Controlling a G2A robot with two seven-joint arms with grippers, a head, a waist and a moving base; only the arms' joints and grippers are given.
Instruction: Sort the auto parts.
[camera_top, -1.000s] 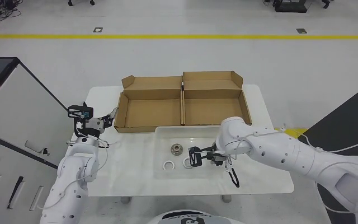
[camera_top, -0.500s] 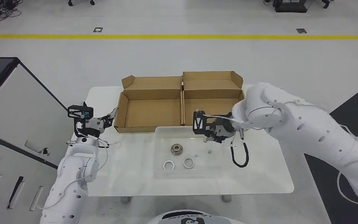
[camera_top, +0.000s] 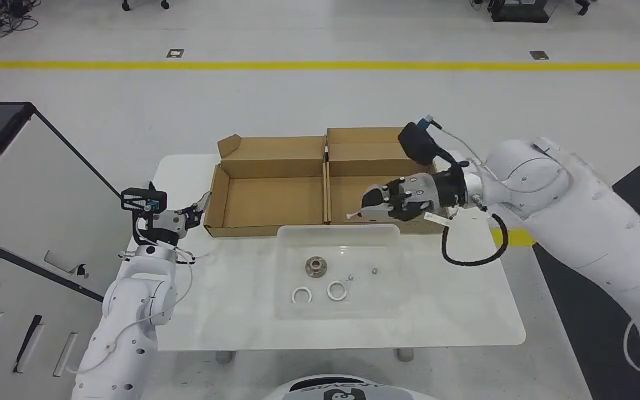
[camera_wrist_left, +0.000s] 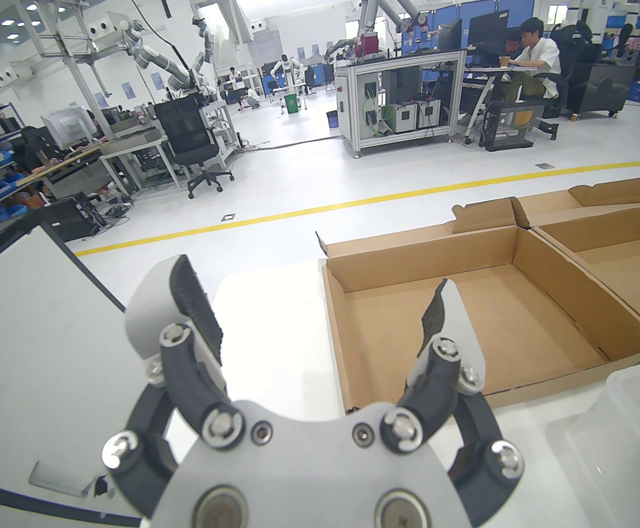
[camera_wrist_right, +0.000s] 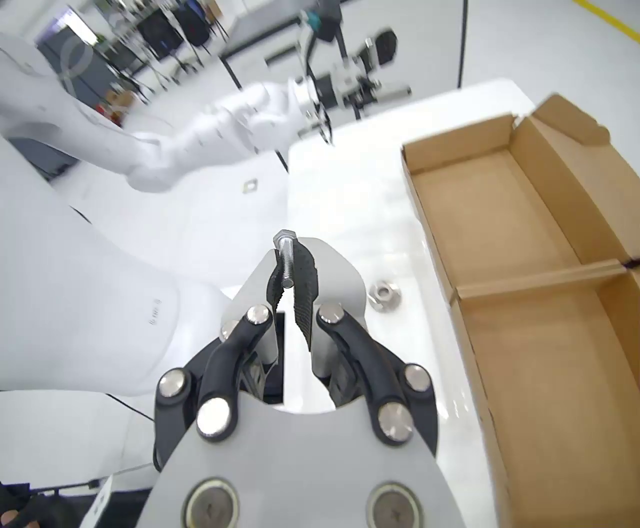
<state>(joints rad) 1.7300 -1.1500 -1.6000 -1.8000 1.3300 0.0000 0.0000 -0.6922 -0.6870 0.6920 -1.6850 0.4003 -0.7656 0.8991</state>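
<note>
My right gripper (camera_top: 355, 213) hangs over the front edge of the right cardboard box (camera_top: 345, 193), shut on a small threaded bolt (camera_wrist_right: 285, 262) that stands up between its fingertips (camera_wrist_right: 306, 270). A clear tray (camera_top: 290, 240) in front of the boxes holds a metal flanged nut (camera_top: 316, 265), two white rings (camera_top: 300, 295) (camera_top: 338, 292) and a few tiny pieces (camera_top: 373, 268). The flanged nut (camera_wrist_right: 384, 294) also lies just beyond the bolt in the right wrist view. My left gripper (camera_wrist_left: 315, 289) is open and empty beside the left box (camera_wrist_left: 450, 310), near its outer wall.
Both cardboard boxes (camera_top: 268, 200) sit side by side at the table's back with flaps open and nothing inside. The white table (camera_top: 470, 310) has bare surface right of the tray. A black cable (camera_top: 462, 255) loops down from the right arm.
The right gripper rose out of the tray with the bolt and swung back over the right box. The left arm has not moved.
</note>
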